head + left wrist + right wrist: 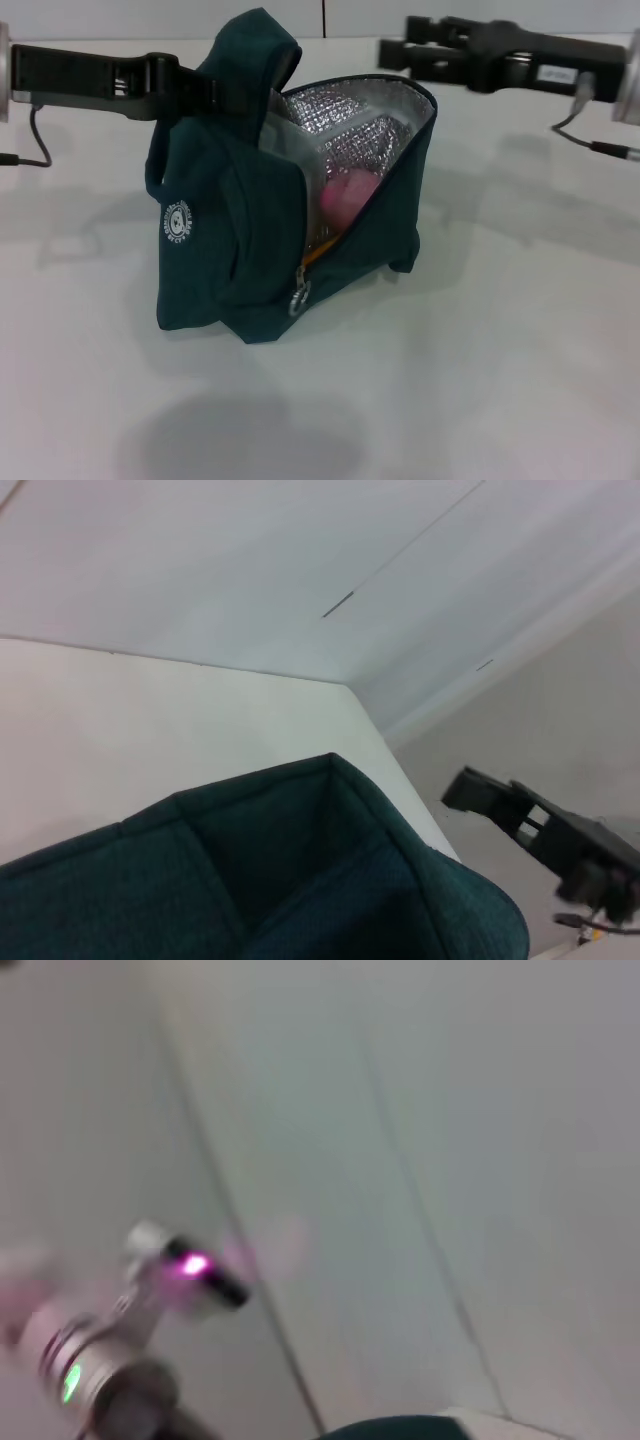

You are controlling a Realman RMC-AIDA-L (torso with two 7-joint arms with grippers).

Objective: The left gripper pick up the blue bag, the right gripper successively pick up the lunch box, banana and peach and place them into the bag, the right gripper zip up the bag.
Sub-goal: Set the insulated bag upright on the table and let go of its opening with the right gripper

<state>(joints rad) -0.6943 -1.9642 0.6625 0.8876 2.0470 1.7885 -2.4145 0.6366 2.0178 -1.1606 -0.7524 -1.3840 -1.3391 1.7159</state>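
The left gripper pinches the raised top of the blue bag, which stands on the white table with its mouth unzipped. Inside, the peach rests against the foil lining. The right gripper hovers above the bag's right edge, and its jaws are open.

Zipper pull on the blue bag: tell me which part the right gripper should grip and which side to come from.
Grip the metal ring of the zipper pull, which hangs at the low front end of the open seam on the blue bag. The right gripper hovers above the bag's far edge, so it should probably descend on the open-flap side, pinching across the ring. The left gripper holds the top fabric, steadying the bag.
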